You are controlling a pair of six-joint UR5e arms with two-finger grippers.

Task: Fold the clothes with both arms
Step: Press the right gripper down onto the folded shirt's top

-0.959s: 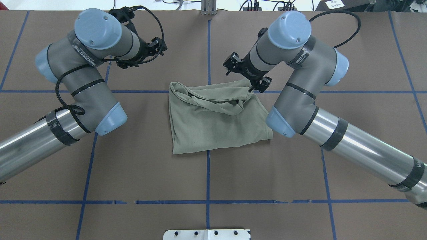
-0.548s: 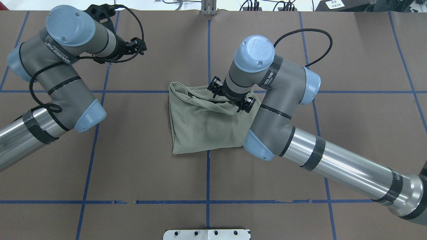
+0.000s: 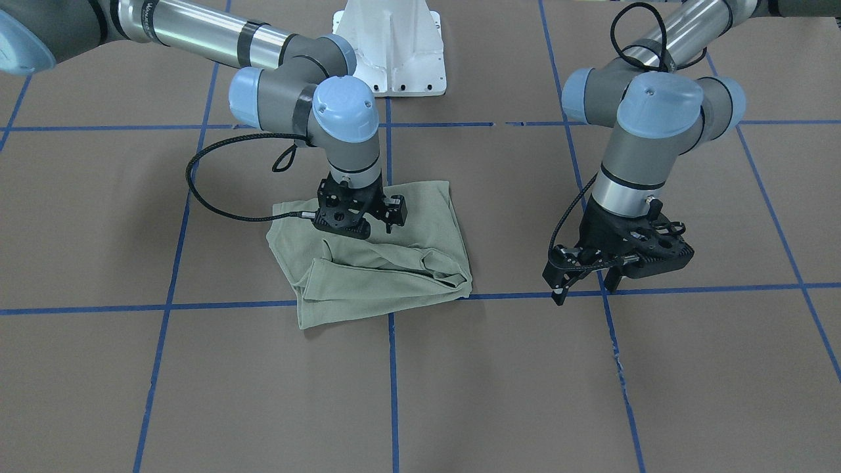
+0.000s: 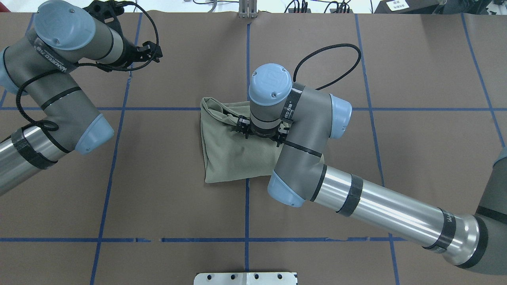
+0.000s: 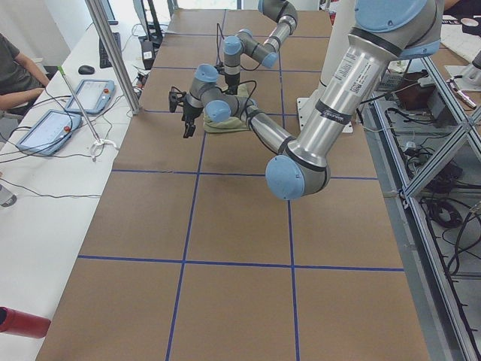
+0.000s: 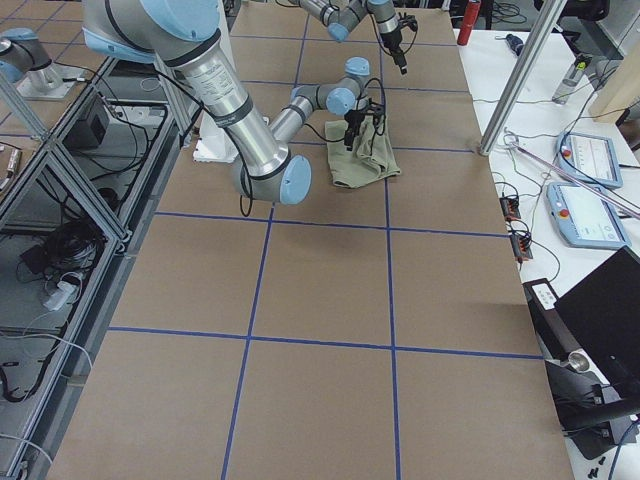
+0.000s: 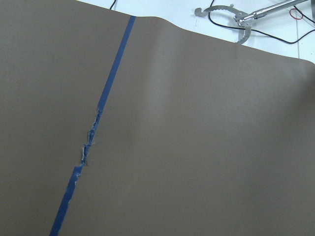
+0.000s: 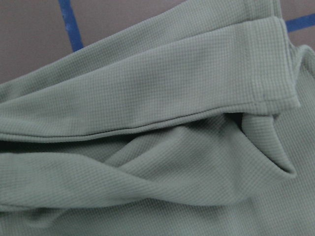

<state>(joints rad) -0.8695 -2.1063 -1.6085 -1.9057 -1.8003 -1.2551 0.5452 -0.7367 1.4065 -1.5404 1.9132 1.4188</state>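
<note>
- The shirt (image 4: 229,158), pale sage-green, lies folded into a rough square on the brown table (image 4: 178,206) at the centre of the overhead view. It sits just below 1 horizontal blue tape line (image 4: 166,109), with loose folds bunched along its upper edge.
- The right gripper (image 3: 368,228) points straight down onto the shirt's middle, left of centre in the front-facing view. Its fingers are parted.
- The right wrist view is filled with the shirt's knit folds, seen close.
- The left gripper (image 3: 586,284) hangs at the right of the front-facing view, well apart from the shirt. Its 2 fingers are spread, with nothing between them.
</note>
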